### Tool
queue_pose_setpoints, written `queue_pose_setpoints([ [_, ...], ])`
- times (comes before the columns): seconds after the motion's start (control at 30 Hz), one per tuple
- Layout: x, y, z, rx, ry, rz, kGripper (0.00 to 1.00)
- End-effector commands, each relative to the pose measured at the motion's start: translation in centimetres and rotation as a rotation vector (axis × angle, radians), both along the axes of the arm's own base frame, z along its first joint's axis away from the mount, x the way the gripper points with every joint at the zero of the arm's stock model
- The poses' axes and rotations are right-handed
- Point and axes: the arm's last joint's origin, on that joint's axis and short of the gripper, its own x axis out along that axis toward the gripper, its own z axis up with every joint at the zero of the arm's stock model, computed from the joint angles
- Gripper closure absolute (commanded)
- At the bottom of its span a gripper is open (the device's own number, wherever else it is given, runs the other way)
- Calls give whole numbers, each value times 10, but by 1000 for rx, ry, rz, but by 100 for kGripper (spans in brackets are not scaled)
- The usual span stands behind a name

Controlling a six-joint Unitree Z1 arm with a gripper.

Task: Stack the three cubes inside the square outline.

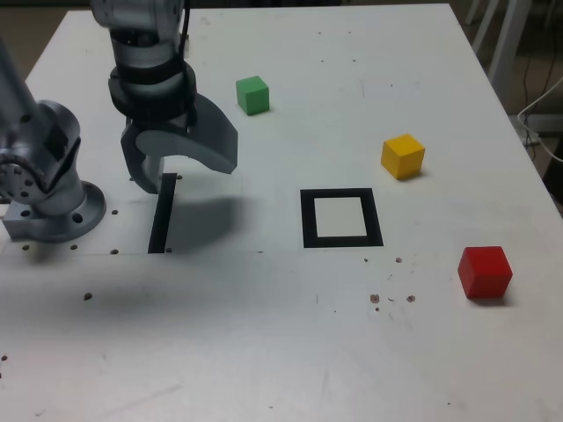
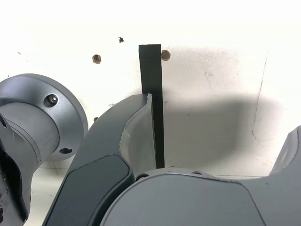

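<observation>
Three cubes sit loose on the white table (image 1: 264,352), none of them stacked and none inside the square outline (image 1: 341,218) — so by the look of things the task has not really begun. The outline's white centre is bare. The green cube (image 1: 252,94) lies toward the far side of the table, nearest the arm. The yellow cube (image 1: 403,156) is beyond the outline toward the exterior view's right, near it but apart. The red cube (image 1: 485,272) sits well off to the exterior view's right, close to the table edge and nearer the camera than the outline.

The gripper (image 1: 180,167) hangs over the table on the exterior view's left, just above the straight black strip (image 1: 162,214) and beside the arm's round base (image 1: 53,211). Its jaws are spread apart and nothing is between them — the wrist view shows only the strip (image 2: 153,94) and bare table in the gap, with one finger (image 2: 127,127) crossing over the strip's edge.

All three pick-ups and placements are left to do. Judging from the layout, the green cube is the closest first candidate, though any of the three could go down first.
</observation>
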Motion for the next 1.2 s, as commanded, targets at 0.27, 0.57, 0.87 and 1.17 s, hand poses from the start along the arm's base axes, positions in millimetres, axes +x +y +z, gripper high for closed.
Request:
queue_pose_setpoints([
  [0.27,12,-4,6,-61,-63,6,1],
  [0.57,26,-10,8,-147,-58,-6,1],
  [0.87,63,-39,27,-171,-112,-67,0],
  [1.17,97,-69,32,-183,-144,-89,0],
])
